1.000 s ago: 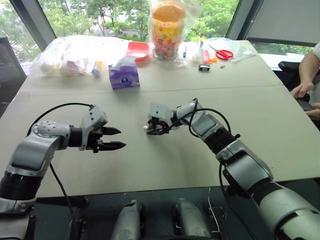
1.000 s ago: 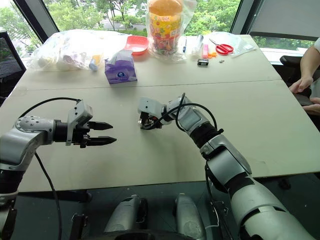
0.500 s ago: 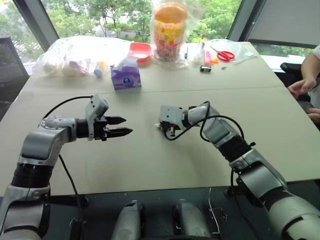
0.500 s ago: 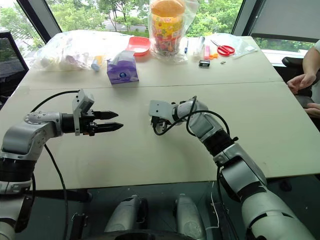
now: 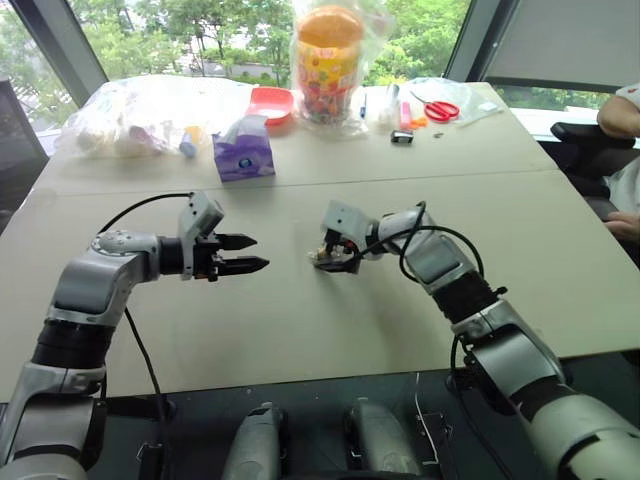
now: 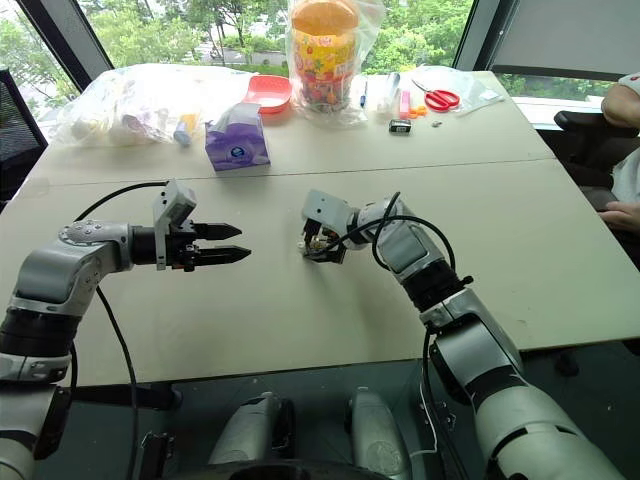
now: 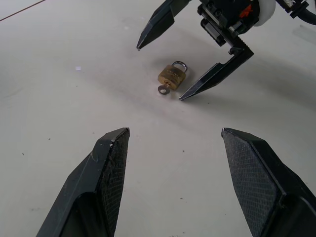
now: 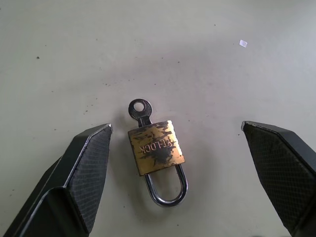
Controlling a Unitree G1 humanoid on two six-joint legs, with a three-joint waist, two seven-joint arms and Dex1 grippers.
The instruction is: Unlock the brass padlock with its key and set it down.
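The brass padlock (image 8: 156,147) lies flat on the tabletop (image 5: 300,320), key (image 8: 140,110) seated in the end opposite its shackle, the ring sticking out; the shackle looks seated in the body, though whether it has sprung free cannot be read here. The right pincer (image 8: 180,177) hovers just over it, its two black fingers spread wide to either side and touching nothing; in the right wrist view the lock sits between them, nearer the left finger, shackle toward 6 o'clock and key ring toward 12. From the head camera the lock (image 5: 327,258) rests near mid-table under that pincer's tips; the left pincer (image 5: 243,254) hangs at about 9 o'clock of it, well apart, fingers likewise spread and empty, pointing toward the lock.

The lock appears set down but not yet unlocked, so the step in hand is judged to be gripping it again: close the right pincer on the lock's body with care, so neither tip clips the tiny key ring or drags the body sideways; hold the left pincer off. A tissue box (image 5: 243,155), a snack jar (image 5: 328,60) and scissors (image 5: 440,107) crowd the far edge around 12 o'clock, clear of the work.
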